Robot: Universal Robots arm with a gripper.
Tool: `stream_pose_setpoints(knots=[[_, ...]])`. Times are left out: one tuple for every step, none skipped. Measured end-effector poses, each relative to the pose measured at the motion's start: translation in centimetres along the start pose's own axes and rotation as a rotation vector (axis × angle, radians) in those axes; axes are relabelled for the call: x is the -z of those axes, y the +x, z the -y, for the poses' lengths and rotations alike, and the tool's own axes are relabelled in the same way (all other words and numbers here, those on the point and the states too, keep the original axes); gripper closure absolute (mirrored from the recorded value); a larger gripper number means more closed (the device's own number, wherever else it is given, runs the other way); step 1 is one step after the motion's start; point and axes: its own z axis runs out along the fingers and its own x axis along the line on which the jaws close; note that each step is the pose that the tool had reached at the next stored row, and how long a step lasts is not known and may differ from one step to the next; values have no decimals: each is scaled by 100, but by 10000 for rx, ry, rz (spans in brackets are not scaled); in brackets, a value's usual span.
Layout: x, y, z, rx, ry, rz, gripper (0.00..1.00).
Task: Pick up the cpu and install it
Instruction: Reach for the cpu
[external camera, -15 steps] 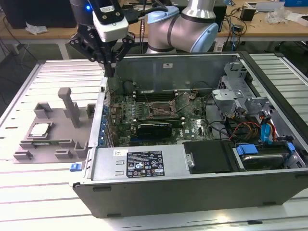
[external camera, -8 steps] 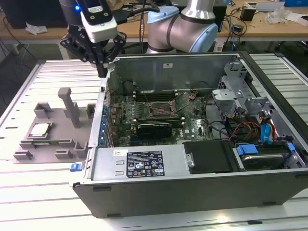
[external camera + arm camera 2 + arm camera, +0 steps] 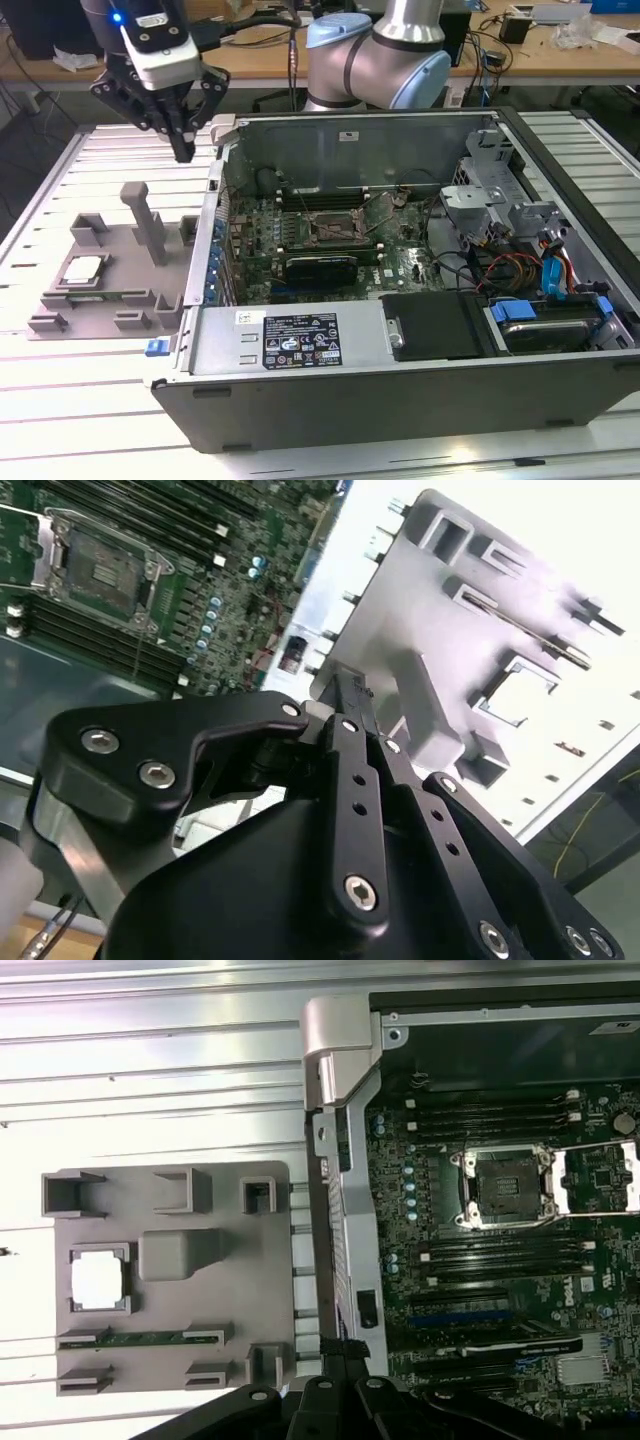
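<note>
Gripper (image 3: 185, 152) hangs above the table (image 3: 60, 400), over the tray's far edge beside the corner of the open computer case (image 3: 400, 400). Fingers are clenched tip to tip with nothing between them (clearest in the second wrist view (image 3: 346, 695)). The arm above the wrist is cut off by the exterior view's upper border.

The cpu (image 3: 83, 268) lies flat in a square pocket of the grey tray (image 3: 110, 292), at the tray edge away from the case, well apart from the gripper. In the first wrist view the cpu (image 3: 97, 1282) is washed out to a plain white square; no surface detail can be made out. In the second wrist view the tray (image 3: 430, 600) is partly hidden behind the gripper body, and glare makes the pocket's contents impossible to tell.

The motherboard socket (image 3: 335, 228) sits inside the case, bare in the middle in the first wrist view (image 3: 500, 1185). The case walls do not hide it in the exterior view.
</note>
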Motion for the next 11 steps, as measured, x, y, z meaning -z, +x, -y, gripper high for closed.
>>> stream_pose_setpoints(knots=[[1, 28, 2, 1, -1, 4, 89], [2, 56, 4, 2, 1, 7, 89], [4, 134, 10, 2, -1, 19, 89], [5, 181, 14, 1, -1, 26, 89], [7, 215, 16, 1, -2, 31, 89], [7, 241, 18, 3, -3, 35, 89], [9, 283, 21, 4, -3, 41, 89], [10, 311, 24, 4, -2, 46, 89], [11, 340, 26, 4, -3, 49, 89], [12, 404, 30, 3, -4, 60, 89], [13, 442, 33, 4, -5, 67, 89]])
